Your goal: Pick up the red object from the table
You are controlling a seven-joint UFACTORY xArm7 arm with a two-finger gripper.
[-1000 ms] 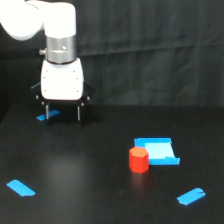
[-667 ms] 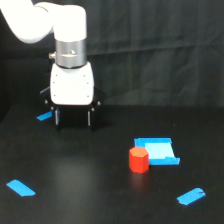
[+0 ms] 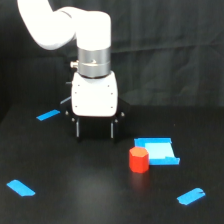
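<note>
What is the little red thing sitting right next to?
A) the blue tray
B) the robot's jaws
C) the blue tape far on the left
A: the red object stands on the table right by the blue tray, while the gripper hangs apart, up-left of it.

White arm upright, pincer [image 3: 94, 136] pointing down, fingers spread apart

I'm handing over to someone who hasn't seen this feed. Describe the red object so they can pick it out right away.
On the black table, look to the exterior view's right of the white arm's hand, toward the flat blue tray-like piece. The red object stands against that piece's near left corner. It is the only red thing there, a short upright cylinder, while the tray and scattered tape strips are blue and flat.
</note>
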